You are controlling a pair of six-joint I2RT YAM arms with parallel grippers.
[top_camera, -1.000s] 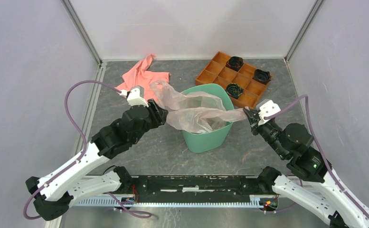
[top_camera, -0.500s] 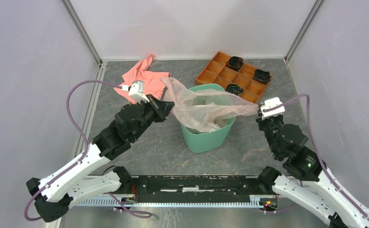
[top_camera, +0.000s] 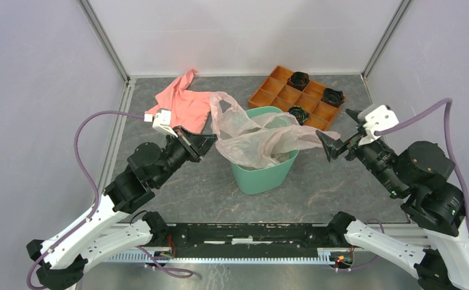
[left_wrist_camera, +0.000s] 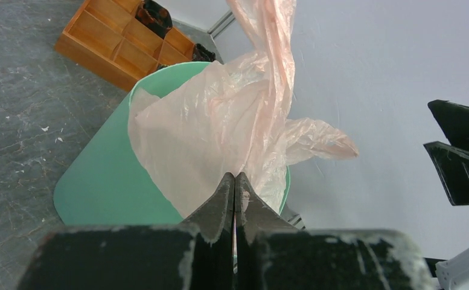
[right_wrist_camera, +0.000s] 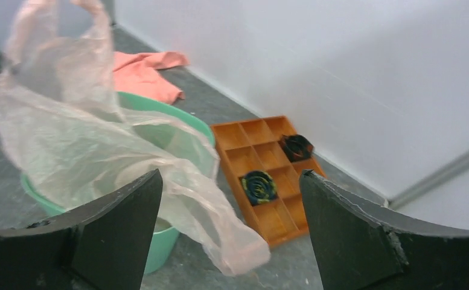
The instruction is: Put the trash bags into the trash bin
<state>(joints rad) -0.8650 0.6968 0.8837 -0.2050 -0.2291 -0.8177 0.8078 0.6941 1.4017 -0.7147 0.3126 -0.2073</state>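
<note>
The thin pale pink trash bag [top_camera: 253, 139] is draped across the top of the mint-green trash bin [top_camera: 262, 175], part of it sagging inside. My left gripper [top_camera: 210, 142] is shut on the bag's left edge just outside the bin's left rim; in the left wrist view the film [left_wrist_camera: 220, 121] rises from the pinched fingertips [left_wrist_camera: 235, 176]. My right gripper [top_camera: 337, 130] stands wide open right of the bin, holding nothing. The bag's right corner [right_wrist_camera: 244, 248] hangs loose over the rim between its spread fingers [right_wrist_camera: 129, 211]. A handle loop [top_camera: 223, 103] sticks up at the back left.
An orange compartment tray [top_camera: 274, 90] with three black round pieces [top_camera: 298, 80] sits just behind the bin on the right. A salmon-pink cloth [top_camera: 186, 103] lies at the back left, close behind my left gripper. White walls enclose the table.
My right gripper opened, let go of the bag's right corner and drew back to the right. My left gripper shut on the bag's left edge, and the stretched bag slackened onto the bin.
</note>
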